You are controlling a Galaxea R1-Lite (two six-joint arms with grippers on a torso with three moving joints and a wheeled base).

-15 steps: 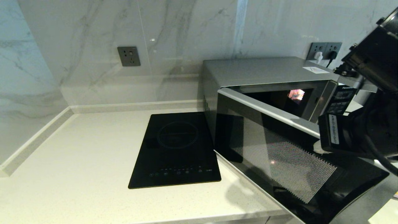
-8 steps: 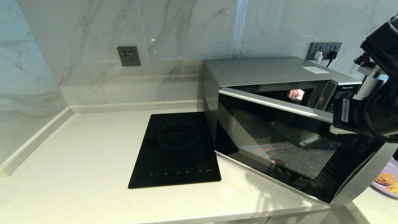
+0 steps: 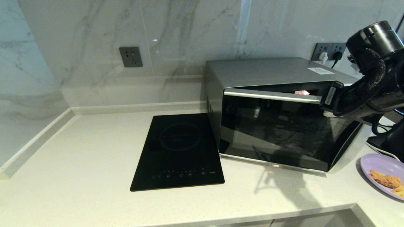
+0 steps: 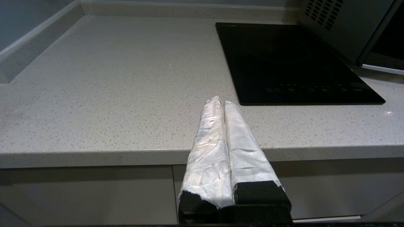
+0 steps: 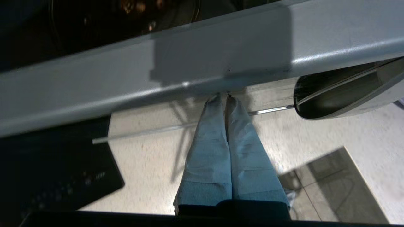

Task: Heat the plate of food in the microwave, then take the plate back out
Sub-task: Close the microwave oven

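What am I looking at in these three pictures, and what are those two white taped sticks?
It is a two-armed robot at a kitchen counter. The wide picture comes from a camera on its head; the other two come from cameras on its wrists, looking along the fingers. The taped sticks are those fingers, and each pair forms an end effector.

The left end effector is shut, holds nothing and idles at the counter's front edge. The right end effector is also shut and empty, with its tips against the silver edge of the microwave door, which stands only slightly ajar.

On the counter lie a flat black cooktop beside the microwave, and on the microwave's other side the plate of food, lavender with some fried pieces. The plate is outside the oven.
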